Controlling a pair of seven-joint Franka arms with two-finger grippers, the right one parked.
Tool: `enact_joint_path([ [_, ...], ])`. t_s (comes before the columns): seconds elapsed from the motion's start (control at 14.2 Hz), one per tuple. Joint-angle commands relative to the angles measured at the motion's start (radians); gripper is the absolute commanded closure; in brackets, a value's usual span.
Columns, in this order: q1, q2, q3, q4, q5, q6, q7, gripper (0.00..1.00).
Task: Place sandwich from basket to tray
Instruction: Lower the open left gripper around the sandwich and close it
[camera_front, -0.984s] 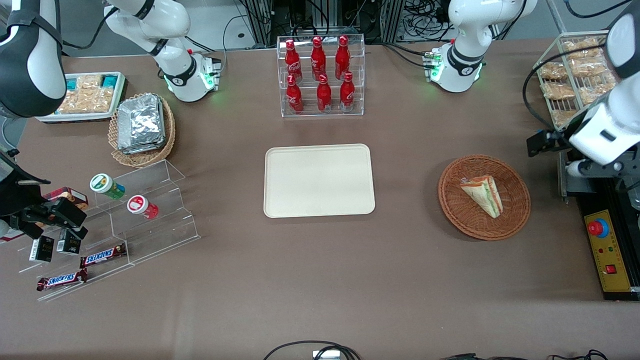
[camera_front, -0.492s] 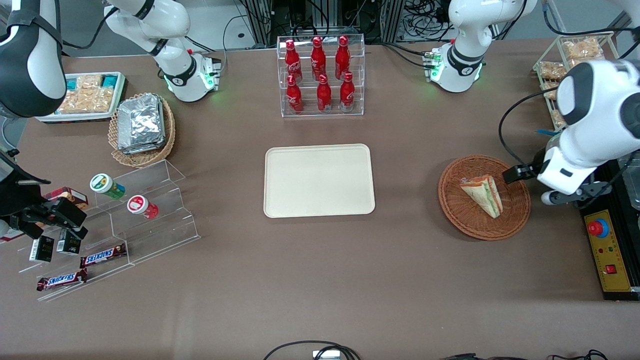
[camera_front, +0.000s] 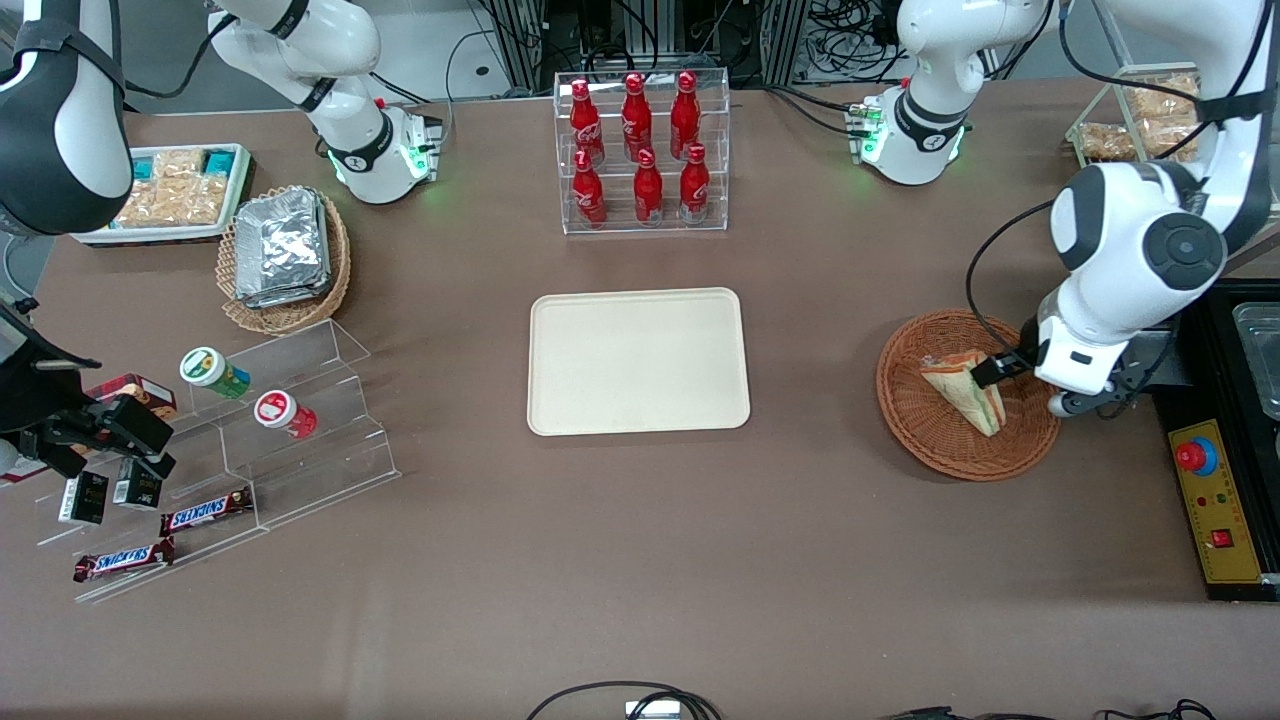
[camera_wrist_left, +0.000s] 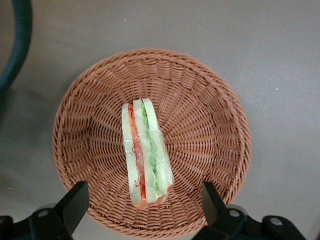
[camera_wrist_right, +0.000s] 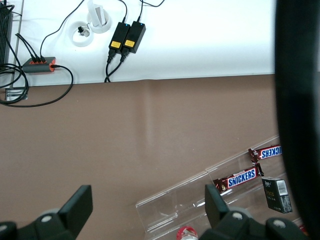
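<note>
The sandwich (camera_front: 965, 388), a clear-wrapped wedge with green and red-orange layers, lies in the round reddish-brown wicker basket (camera_front: 940, 450). The cream-beige tray (camera_front: 638, 360) lies flat at the table's middle, toward the parked arm's end from the basket, with nothing on it. In the left wrist view my gripper (camera_wrist_left: 144, 202) hangs above the basket (camera_wrist_left: 210, 125), open, its two fingers spread wide to either side of the sandwich (camera_wrist_left: 146, 155) and not touching it. In the front view the arm's hand (camera_front: 1075, 365) hovers over the basket's rim, its fingers in view.
A clear rack of red bottles (camera_front: 642, 150) stands farther from the front camera than the tray. A control box with a red button (camera_front: 1215, 500) lies beside the basket at the working arm's end. A tan basket of foil packets (camera_front: 285, 250) and an acrylic stand (camera_front: 280, 440) sit toward the parked arm's end.
The left arm has swung in from the working arm's end of the table, and its hand now hangs over the basket. The sandwich, basket and tray have not moved.
</note>
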Motion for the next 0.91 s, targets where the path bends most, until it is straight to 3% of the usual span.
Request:
enact_joint_path([
  [0.0, 0.005, 0.018, -0.002, -0.025, 0.015, 0.046, -0.047, 0.00],
  [0.49, 0.026, 0.066, 0.001, -0.158, 0.015, 0.273, -0.058, 0.00],
  [0.84, 0.035, 0.104, 0.001, -0.175, 0.015, 0.319, -0.087, 0.00],
])
